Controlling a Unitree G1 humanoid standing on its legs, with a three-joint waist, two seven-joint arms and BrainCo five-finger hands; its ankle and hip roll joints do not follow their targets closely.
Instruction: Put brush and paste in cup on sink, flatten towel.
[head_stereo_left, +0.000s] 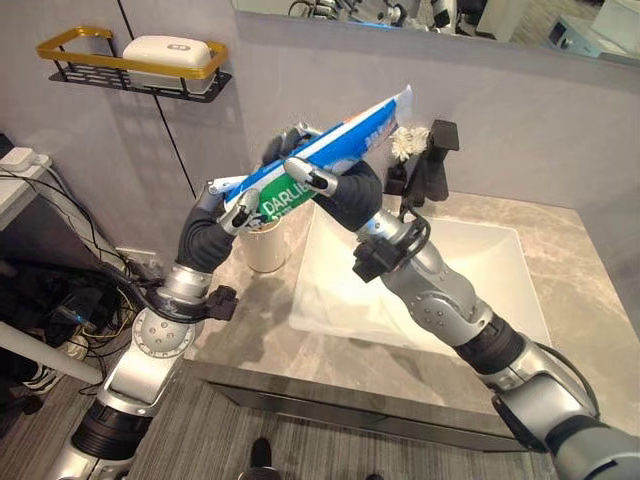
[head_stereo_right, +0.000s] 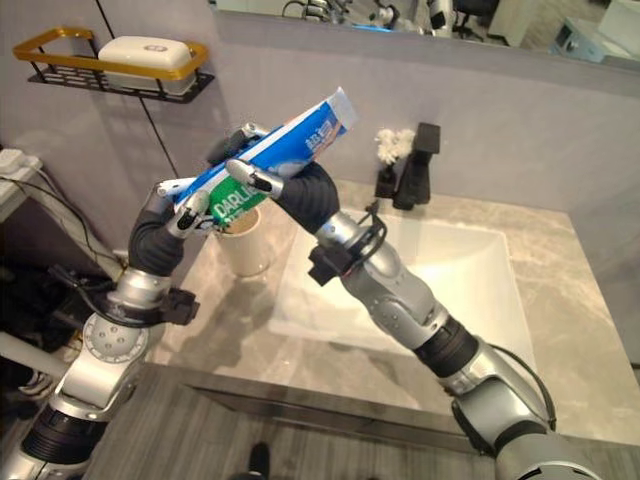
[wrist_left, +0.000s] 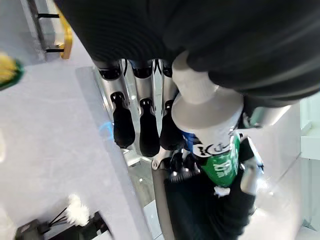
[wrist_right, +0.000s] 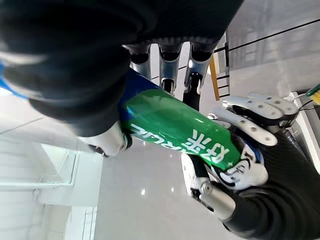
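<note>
Right hand (head_stereo_left: 340, 190) & left hand (head_stereo_left: 232, 205) both clamp toothpaste tube (head_stereo_left: 320, 155), cap end low (handover, prob.), above cup (head_stereo_left: 266, 243) at sink's (head_stereo_left: 480, 290) 9 o'clock.

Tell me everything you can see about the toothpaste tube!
The toothpaste tube is a long, soft-looking tube, blue and white with a green patch and a wide white cap at its lower end. It is up in the air, tilted, with its flat crimped end pointing up toward the mirror. The left hand grips its cap end, and the right hand is wrapped round its middle. It hangs just above the cream cup beside the sink, not inside it yet.
</note>
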